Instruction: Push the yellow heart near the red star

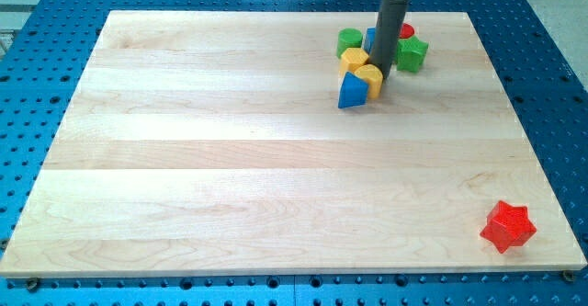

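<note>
Touching my tip [379,93] at its left, the yellow heart [369,79] sits far from the red star [508,226].

A cluster of blocks sits near the view's top on the surface [230,159], my tip [378,93] just right of the heart [369,78], while the star [507,226] lies well apart at bottom right.

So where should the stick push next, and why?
Probably slide my tip toward the view's bottom right, nudging the yellow heart out of the cluster. My tip sits just right of it, and the red star lies far off, near the bottom-right corner.
</note>
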Robot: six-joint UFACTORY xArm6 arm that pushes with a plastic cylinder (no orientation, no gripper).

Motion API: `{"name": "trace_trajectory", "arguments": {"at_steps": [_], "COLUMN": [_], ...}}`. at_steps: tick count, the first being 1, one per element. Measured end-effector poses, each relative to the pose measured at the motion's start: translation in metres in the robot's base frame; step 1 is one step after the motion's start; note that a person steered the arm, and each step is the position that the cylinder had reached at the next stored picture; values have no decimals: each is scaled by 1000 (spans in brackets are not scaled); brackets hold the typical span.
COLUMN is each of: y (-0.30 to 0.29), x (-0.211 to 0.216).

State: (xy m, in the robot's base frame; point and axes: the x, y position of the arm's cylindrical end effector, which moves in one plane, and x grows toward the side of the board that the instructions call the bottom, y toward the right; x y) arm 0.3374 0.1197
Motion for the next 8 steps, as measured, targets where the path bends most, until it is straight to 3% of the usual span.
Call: {"name": "trace_trajectory", "arguments": {"at_steps": [4, 6, 8], "y": [-105, 11, 68], "x": [35, 51, 133]}}
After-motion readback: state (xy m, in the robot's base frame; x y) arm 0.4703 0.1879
